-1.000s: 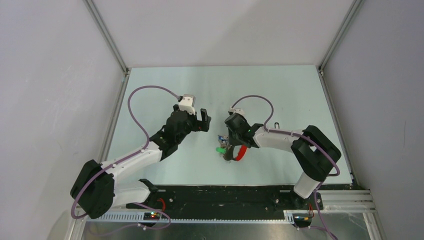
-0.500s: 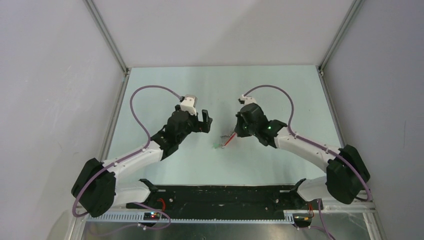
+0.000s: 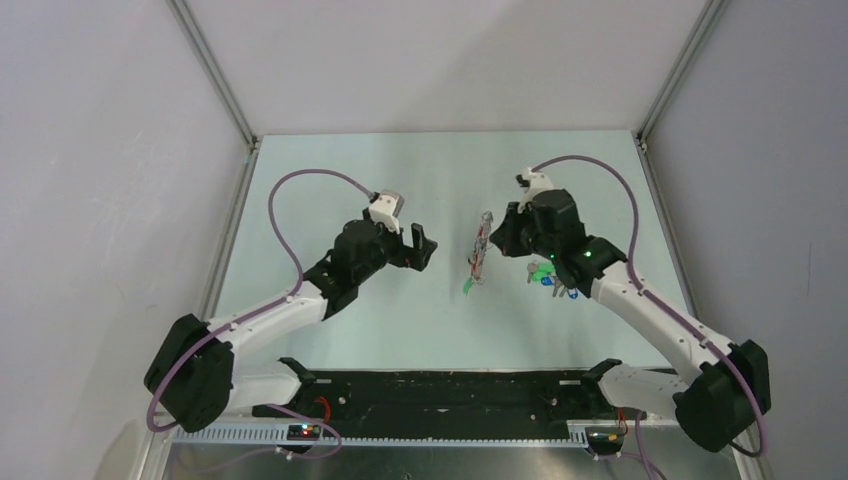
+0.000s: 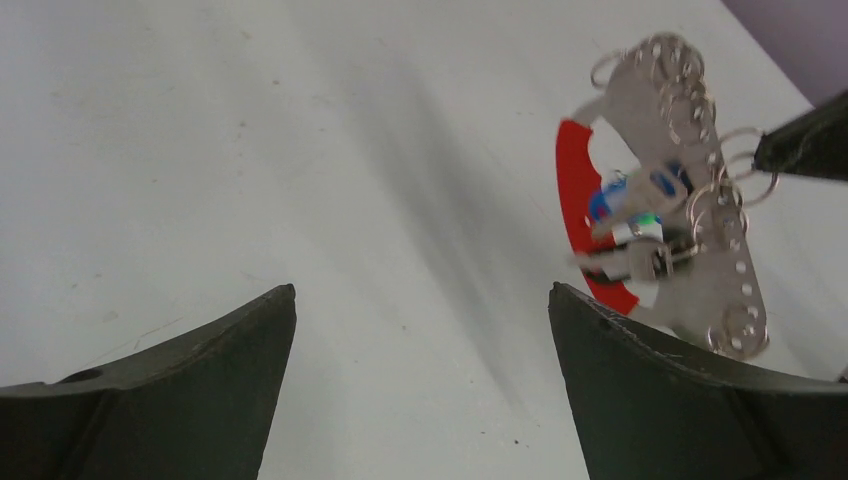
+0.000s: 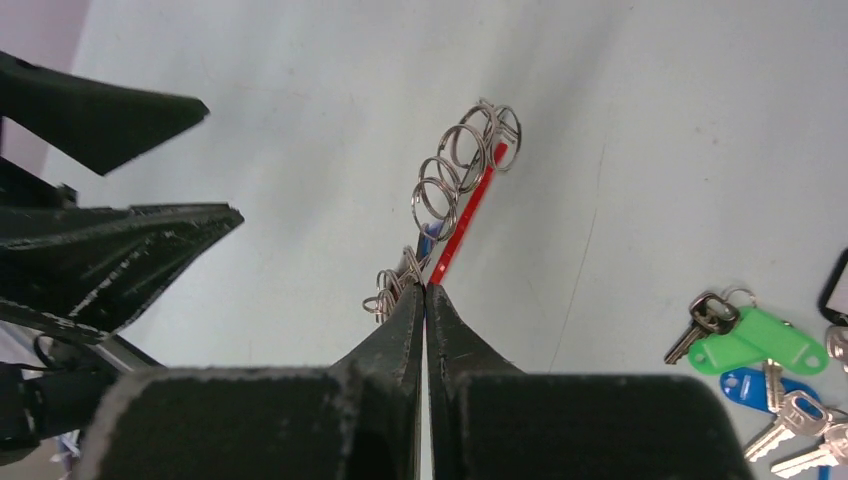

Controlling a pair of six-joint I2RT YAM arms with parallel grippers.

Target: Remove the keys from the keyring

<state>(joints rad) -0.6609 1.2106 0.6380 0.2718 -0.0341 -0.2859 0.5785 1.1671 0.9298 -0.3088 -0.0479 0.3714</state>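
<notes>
Up top, on the overhead camera, the right fingers (image 3: pixel 503 236) are clamped on the bright red loop-shaped keyring with its grey metal plate and small silver rings (image 3: pixel 480 248). It shows edge-on over the pale surface (image 3: pixel 400 170). Small silver keys with green and blue plastic heads (image 3: pixel 467 285) dangle from the keyring's near end, though only the green head is clear from here. Left of the keyring, near but not touching, the left fingers (image 3: pixel 427 247) are spread apart with nothing between them. Right of the keyring, a loose bunch of silver keys with green and blue plastic tags (image 3: pixel 545 275) lies on the surface.

Left wrist cam: the keyring (image 4: pixel 700 250) faces the lens flat-on, with the red band curving along its left edge and rings threaded through the holed plate. The keys (image 4: pixel 640 205) are bunched against the plate's middle, a bit blurry. A dark tip of the right fingers (image 4: pixel 805 145) meets the keyring's right edge. The left fingers (image 4: pixel 180 385) sit wide apart, holding nothing.

Right wrist cam: the right fingers (image 5: pixel 400 330) are pressed together on the keyring's (image 5: pixel 465 225) near end, and the band and rings stretch away from the tips. The left fingers (image 5: pixel 110 260) are off to the keyring's left. The loose bunch (image 5: pixel 760 345) lies well apart to its right.
</notes>
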